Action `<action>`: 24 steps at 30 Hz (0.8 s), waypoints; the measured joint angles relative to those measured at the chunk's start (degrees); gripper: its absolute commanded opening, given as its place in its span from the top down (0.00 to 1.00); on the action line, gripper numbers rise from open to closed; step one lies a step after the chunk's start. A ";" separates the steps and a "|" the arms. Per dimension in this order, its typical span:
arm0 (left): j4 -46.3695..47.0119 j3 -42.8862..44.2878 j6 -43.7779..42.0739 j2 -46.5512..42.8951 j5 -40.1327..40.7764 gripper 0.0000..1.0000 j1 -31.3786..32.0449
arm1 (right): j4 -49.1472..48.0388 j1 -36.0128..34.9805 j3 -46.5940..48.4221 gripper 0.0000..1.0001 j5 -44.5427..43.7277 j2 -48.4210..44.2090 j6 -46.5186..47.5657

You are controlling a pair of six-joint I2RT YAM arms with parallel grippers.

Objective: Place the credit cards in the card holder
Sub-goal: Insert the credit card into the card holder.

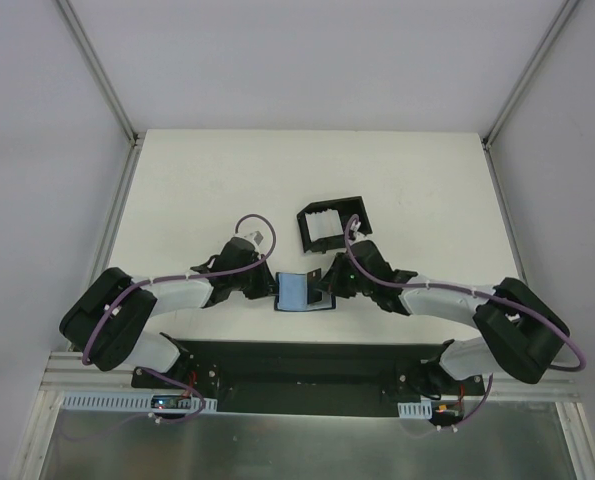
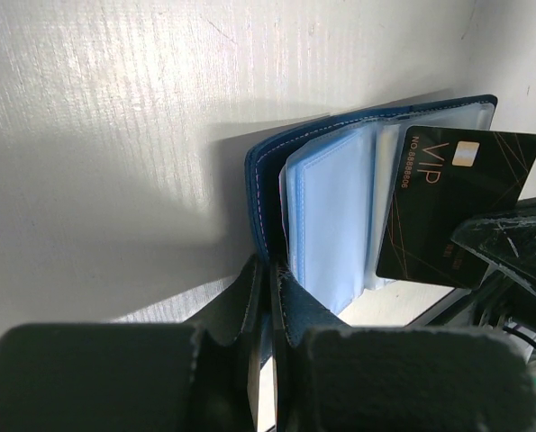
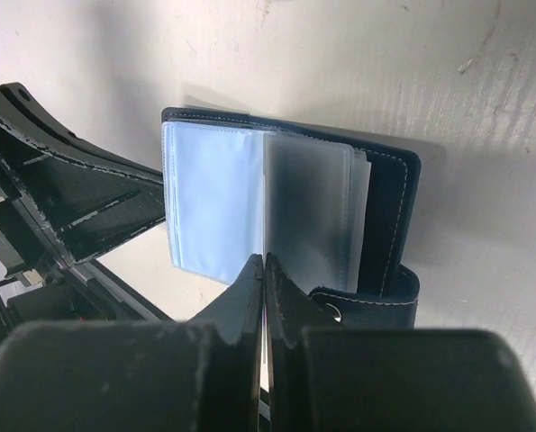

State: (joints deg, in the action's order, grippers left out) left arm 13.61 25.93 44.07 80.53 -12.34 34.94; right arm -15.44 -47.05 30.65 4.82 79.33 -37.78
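The navy card holder point(image 1: 295, 291) lies open on the table between my two grippers, its pale blue sleeves point(image 2: 340, 216) fanned out. My left gripper point(image 2: 269, 270) is shut on the holder's left cover point(image 2: 260, 193). A black credit card point(image 2: 457, 207) marked VIP is pinched in my right gripper point(image 3: 264, 261), which is shut on it. The card stands on edge over the sleeves point(image 3: 213, 207); from the right wrist only its thin edge point(image 3: 265, 198) shows. The holder's snap tab point(image 3: 376, 301) curls beside the right fingers. In the top view the left gripper point(image 1: 273, 288) and right gripper point(image 1: 322, 285) flank the holder.
A black square tray point(image 1: 332, 208) with raised walls sits just behind the holder, with whitish cards point(image 1: 327, 228) in it. White walls close in the table on the left, right and back. The arm bases stand along the near edge.
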 measured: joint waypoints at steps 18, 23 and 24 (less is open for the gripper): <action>-0.28 0.72 -0.63 0.61 -0.02 1.00 0.00 | -5.03 1.46 0.96 1.00 8.17 7.43 -0.74; -0.26 0.72 -0.63 0.61 0.00 1.00 -0.04 | -7.04 1.81 0.85 1.00 9.01 8.44 -1.20; -0.26 0.72 -0.63 0.61 0.00 1.00 -0.04 | -7.26 1.88 0.81 1.00 9.03 8.50 -1.20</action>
State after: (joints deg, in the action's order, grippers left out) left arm 13.34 26.65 43.44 81.14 -12.34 34.89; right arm -22.70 -45.17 31.46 13.85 87.83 -38.98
